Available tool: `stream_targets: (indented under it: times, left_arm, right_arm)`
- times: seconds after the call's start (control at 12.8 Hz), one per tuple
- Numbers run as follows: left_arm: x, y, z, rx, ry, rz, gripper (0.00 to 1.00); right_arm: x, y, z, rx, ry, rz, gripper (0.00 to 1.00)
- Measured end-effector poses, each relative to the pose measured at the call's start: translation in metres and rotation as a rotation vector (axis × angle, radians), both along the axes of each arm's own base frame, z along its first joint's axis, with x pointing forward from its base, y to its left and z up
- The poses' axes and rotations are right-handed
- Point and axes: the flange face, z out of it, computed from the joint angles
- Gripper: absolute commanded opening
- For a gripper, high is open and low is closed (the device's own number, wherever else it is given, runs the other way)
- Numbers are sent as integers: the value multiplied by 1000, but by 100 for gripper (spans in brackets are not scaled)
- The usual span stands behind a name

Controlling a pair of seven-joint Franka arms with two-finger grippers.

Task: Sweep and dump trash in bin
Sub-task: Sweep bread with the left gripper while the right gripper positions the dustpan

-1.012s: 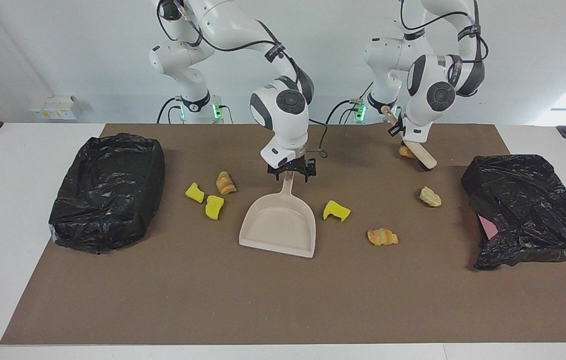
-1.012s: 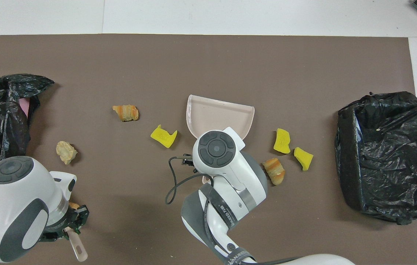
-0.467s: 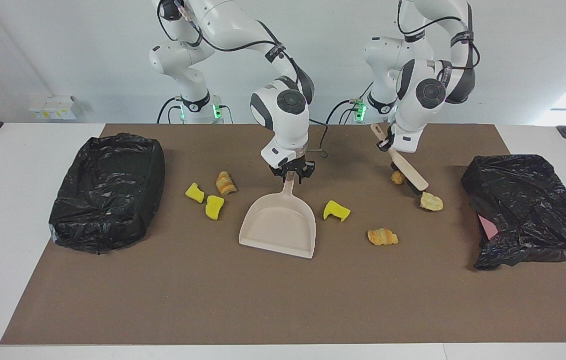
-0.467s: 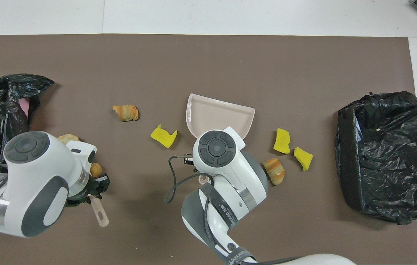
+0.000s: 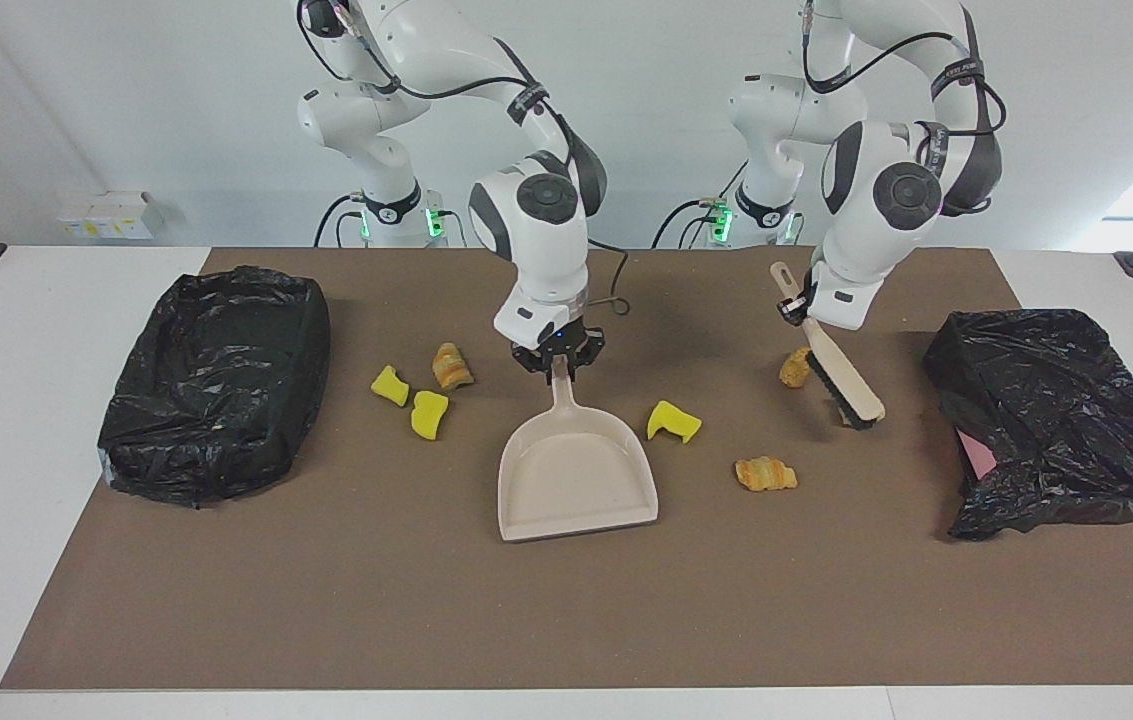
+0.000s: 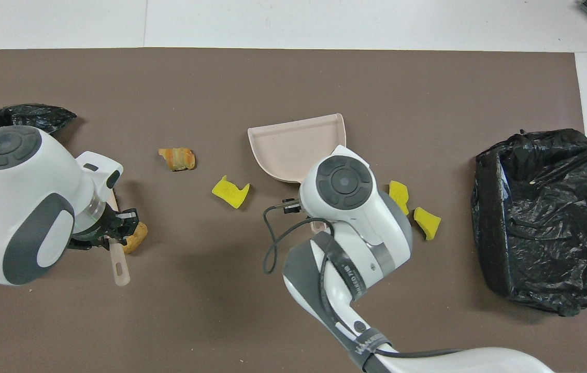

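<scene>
My right gripper (image 5: 558, 358) is shut on the handle of the beige dustpan (image 5: 576, 482), which lies flat mid-table; from above the wrist hides the grip and only the dustpan (image 6: 293, 146) shows. My left gripper (image 5: 805, 309) is shut on a wooden brush (image 5: 844, 380) whose bristles are held above the mat. A tan bread scrap (image 5: 793, 368) lies near the brush. More trash: a croissant piece (image 5: 765, 473), a yellow sponge chunk (image 5: 673, 421), two sponge chunks (image 5: 428, 413) and a bread piece (image 5: 451, 366). The black-lined bin (image 5: 216, 385) stands at the right arm's end.
A crumpled black bag (image 5: 1061, 425) with something pink under it lies at the left arm's end, close to the brush. A brown mat (image 5: 566, 610) covers the table, with a wide bare stretch on the side away from the robots. A cable hangs from the right wrist.
The right gripper closed on the dustpan handle, then turned the pan and pushed it away from the robots. The left arm swept the brush and bread scrap outward, now covering the pale scrap.
</scene>
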Motion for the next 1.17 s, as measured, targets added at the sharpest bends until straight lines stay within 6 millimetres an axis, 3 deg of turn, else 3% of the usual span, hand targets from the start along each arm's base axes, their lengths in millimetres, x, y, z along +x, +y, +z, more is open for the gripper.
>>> stream_targets:
  times: [0.16, 0.31, 0.47, 0.7, 0.86, 1.01, 1.17]
  left_arm:
    - [7, 51, -2, -44, 16, -65, 0]
    - [4, 100, -10, -75, 36, -83, 0]
    - [-15, 116, -29, -37, 44, -116, 0]
    - [-53, 110, -58, -20, 48, -160, 0]
    - [-63, 100, -63, -20, 55, -180, 0]
    - [-65, 76, -64, -5, 48, -173, 0]
    - [-71, 37, -67, 7, 42, -110, 0]
  right_arm:
    - [10, -38, 17, -18, 10, 247, 0]
    - [18, -57, 19, -42, -1, 512, 0]
    - [24, -71, 12, -92, 6, 808, 0]
    - [31, -84, 3, -146, 27, 1091, 0]
    - [32, -83, 2, -150, 28, 1215, 0]
    - [30, -77, 1, -148, 29, 1245, 0]
    - [25, -67, -3, -129, 32, 1251, 0]
